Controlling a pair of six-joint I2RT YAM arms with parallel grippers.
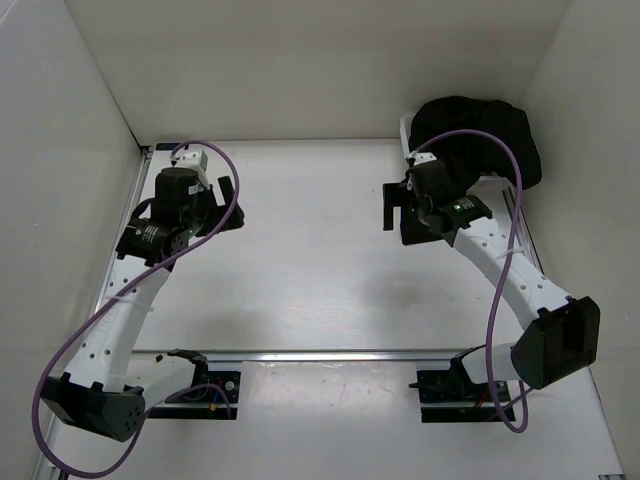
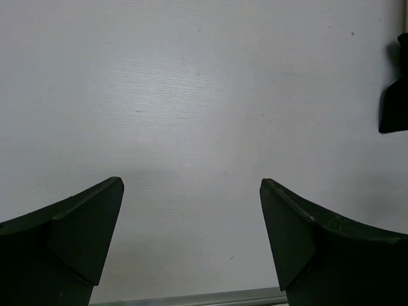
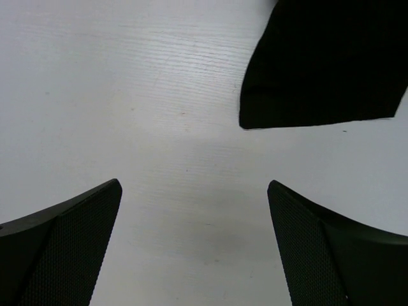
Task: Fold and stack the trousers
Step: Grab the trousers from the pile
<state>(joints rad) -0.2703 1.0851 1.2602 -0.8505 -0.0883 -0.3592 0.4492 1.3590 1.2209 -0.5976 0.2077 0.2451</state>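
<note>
Trousers [image 1: 480,115] bunched in far-right corner.

1. Left arm [image 1: 125,320]: white link pierced with small holes, black motor housings; the bulkiest sits at 7 o'clock in the overhead view.
2. Right arm [image 1: 510,278]: same white-and-black build, green light [image 1: 462,207] by its wrist.
3. Purple cable [image 1: 42,385] loops along each arm.
4. Left fingers [image 2: 64,245]: smooth black wedges; right fingers [image 3: 64,248]: finely dotted.

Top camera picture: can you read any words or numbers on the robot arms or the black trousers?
None. No words, numbers or signs can be read on the trousers, the left arm, the right arm or the table, in any view.
</note>
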